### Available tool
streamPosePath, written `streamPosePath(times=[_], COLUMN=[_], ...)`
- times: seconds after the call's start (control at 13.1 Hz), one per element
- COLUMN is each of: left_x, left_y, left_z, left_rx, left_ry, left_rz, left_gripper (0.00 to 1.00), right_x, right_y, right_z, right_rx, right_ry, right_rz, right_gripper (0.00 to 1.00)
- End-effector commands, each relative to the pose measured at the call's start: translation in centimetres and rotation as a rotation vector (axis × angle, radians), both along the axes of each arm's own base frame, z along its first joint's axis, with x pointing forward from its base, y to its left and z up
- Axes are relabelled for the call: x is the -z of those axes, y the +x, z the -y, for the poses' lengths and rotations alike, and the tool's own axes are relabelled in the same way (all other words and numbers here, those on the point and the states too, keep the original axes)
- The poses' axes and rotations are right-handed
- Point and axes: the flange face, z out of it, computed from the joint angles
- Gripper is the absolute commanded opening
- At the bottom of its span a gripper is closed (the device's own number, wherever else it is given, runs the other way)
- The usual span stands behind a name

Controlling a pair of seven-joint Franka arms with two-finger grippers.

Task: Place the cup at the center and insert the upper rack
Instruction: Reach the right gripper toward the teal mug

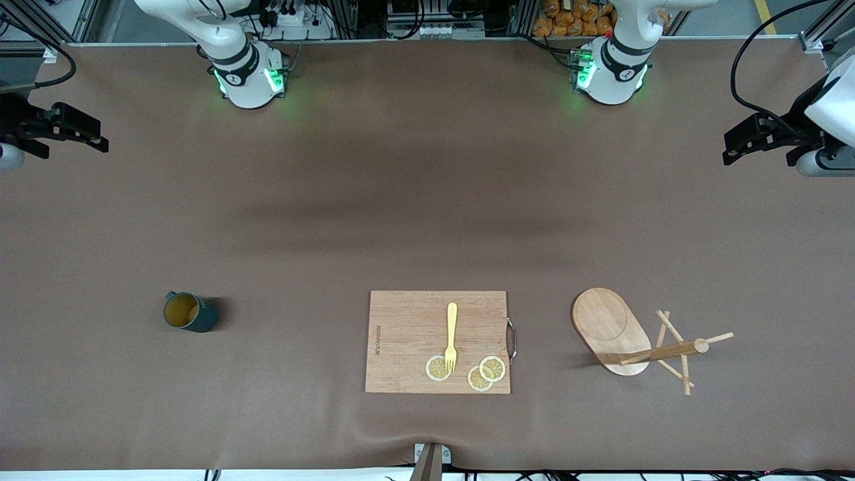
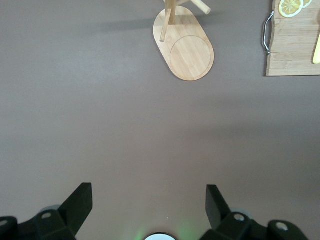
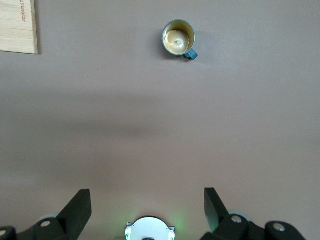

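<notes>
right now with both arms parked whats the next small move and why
Probably bring the right hand, open and holding nothing, down over the small dark teal mug. The mug stands upright on bare table toward the right arm's end, well off centre and untouched. The light wooden mug tree stands ready toward the left arm's end, where the open left hand waits high above the table.

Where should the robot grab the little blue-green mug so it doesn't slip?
Probably by the rim, coming straight down from above. The mug stands upright on the table with its mouth open to the top, so one jaw can go inside and one outside the wall, away from the loop handle. The right gripper is open, well away from it.
</notes>
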Motion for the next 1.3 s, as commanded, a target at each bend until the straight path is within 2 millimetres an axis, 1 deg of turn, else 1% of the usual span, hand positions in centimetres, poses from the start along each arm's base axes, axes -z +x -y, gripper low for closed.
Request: streamPosePath(times=[0.0, 0.23, 0.54, 0.76, 1.22], left_x=[-1.5, -2.2, -2.0, -1.9, -1.7], left_y=[-0.6, -0.5, -0.4, -0.5, -0.6], left_z=[-0.2, -0.6, -0.5, -0.5, -0.2], left_rx=[0.004, -0.002, -0.002, -0.002, -0.005], left_ry=[-0.004, -0.004, -0.006, -0.006, -0.005], left_rz=[0.017, 0.024, 0.020, 0.018, 0.012], left_gripper=[1.00, 1.00, 1.00, 1.00, 1.00], right_x=[-0.6, -0.6, -0.2, 1.4, 6.0], right_y=[-0.5, -0.5, -0.3, 0.8, 4.3], right_z=[0.2, 0.2, 0.3, 0.2, -0.4], right_rx=[0.009, 0.008, 0.009, 0.012, 0.002], right_ry=[-0.009, -0.008, -0.011, -0.013, -0.021], right_rz=[0.001, 0.003, 0.001, 0.016, 0.020], right_gripper=[1.00, 1.00, 1.00, 1.00, 1.00])
